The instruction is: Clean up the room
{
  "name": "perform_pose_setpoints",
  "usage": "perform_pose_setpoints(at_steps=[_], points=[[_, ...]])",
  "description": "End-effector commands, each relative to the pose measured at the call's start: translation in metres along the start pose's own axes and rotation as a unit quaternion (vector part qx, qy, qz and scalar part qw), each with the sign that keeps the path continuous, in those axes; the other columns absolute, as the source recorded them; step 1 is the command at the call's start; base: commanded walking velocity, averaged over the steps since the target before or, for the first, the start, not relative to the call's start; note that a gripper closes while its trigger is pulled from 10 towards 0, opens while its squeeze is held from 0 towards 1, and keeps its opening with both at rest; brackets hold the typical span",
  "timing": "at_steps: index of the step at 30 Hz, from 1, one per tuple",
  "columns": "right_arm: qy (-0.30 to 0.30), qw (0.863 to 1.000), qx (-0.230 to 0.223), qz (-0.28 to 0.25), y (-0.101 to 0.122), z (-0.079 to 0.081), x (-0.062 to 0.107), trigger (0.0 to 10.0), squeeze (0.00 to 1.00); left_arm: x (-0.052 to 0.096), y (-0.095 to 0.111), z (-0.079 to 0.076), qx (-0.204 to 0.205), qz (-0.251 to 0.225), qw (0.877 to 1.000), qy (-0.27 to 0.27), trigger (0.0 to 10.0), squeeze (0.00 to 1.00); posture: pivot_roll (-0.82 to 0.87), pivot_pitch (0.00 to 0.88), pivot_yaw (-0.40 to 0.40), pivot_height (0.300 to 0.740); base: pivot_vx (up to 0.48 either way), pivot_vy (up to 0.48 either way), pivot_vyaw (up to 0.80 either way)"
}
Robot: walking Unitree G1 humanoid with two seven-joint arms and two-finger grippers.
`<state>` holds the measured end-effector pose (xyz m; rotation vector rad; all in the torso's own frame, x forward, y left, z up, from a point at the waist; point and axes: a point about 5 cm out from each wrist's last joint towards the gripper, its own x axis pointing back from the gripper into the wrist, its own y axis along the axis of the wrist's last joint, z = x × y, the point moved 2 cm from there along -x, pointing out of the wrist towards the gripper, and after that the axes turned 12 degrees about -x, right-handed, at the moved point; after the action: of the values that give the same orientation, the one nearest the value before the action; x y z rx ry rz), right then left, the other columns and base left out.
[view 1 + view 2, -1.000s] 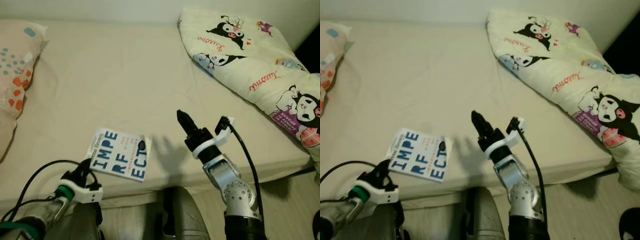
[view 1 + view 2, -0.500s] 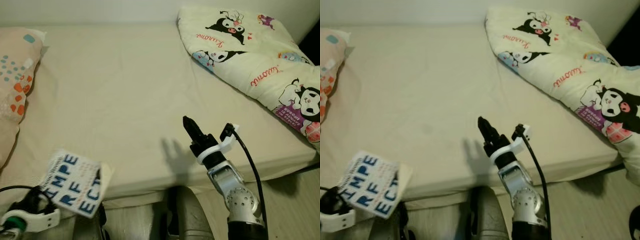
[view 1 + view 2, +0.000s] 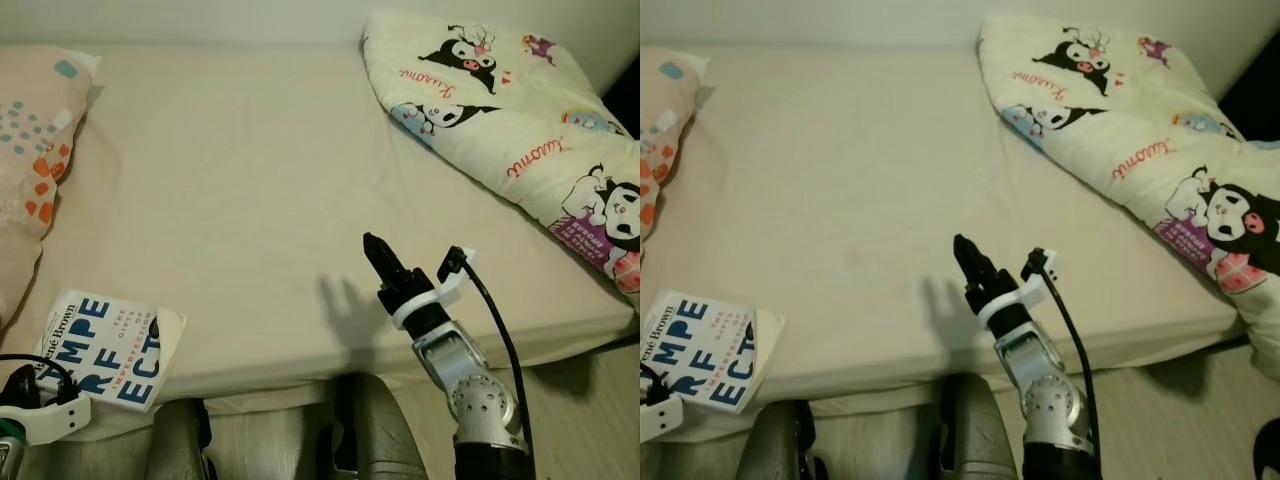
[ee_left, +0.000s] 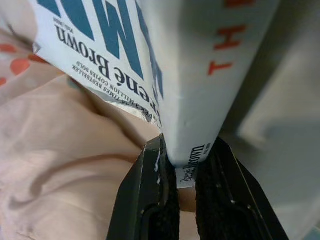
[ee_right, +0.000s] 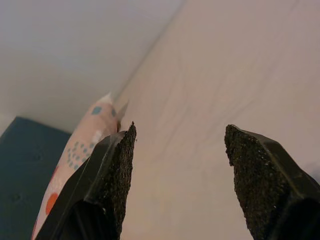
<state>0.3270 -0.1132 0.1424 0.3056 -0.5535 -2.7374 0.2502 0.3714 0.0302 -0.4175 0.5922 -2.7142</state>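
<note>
Book [image 3: 107, 348] removal was the step in hand: the left gripper [image 4: 186, 176] had its fingers clamped on the lower edge of the white paperback, which sat at the near left corner of the bed [image 3: 230, 190], just beside the spotted pillow [image 3: 35, 150]. The right gripper [image 3: 378, 255] hovered over the bed's front edge with its fingers apart and nothing between them, well apart from the cartoon-print quilt [image 3: 510, 130]. Judging from this, the next move called for a firm hold while carrying the book off to wherever it belonged.

Bed [image 3: 250, 180] w/ cream sheet: spotted pillow [image 3: 30, 150] laid at left edge, cartoon-print quilt [image 3: 520, 140] bunched at right, book [image 3: 105, 348] seen at front-left edge.
</note>
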Motion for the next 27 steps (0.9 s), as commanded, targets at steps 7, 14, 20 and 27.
perform_pose_setpoints(at_steps=[7, 14, 20, 27], points=[[-0.010, 1.000, 0.002, 0.006, -0.004, -0.003, 0.008, 10.0, 0.00, -0.015, 0.000, 0.024, -0.021, -0.008, 1.000, 0.018, 10.0, 0.00, -0.03, 0.200, -0.067, 0.600, 0.000, 0.000, 0.00], [-0.012, 1.000, 0.000, 0.000, -0.004, -0.003, 0.013, 10.0, 0.00, -0.018, 0.013, 0.028, -0.037, -0.034, 0.999, 0.021, 10.0, 0.00, -0.05, 0.206, -0.059, 0.600, 0.000, 0.000, 0.00], [-0.015, 1.000, -0.002, -0.001, -0.003, -0.005, 0.014, 10.0, 0.00, -0.007, 0.022, 0.009, -0.043, -0.055, 0.998, 0.001, 10.0, 0.16, -0.05, 0.206, -0.059, 0.600, 0.000, 0.000, 0.00], [-0.011, 1.000, -0.005, 0.005, -0.007, -0.003, 0.009, 10.0, 0.00, 0.003, 0.034, -0.008, 0.010, -0.044, 0.999, -0.024, 10.0, 0.28, -0.02, 0.205, -0.064, 0.600, 0.000, 0.000, 0.00]])
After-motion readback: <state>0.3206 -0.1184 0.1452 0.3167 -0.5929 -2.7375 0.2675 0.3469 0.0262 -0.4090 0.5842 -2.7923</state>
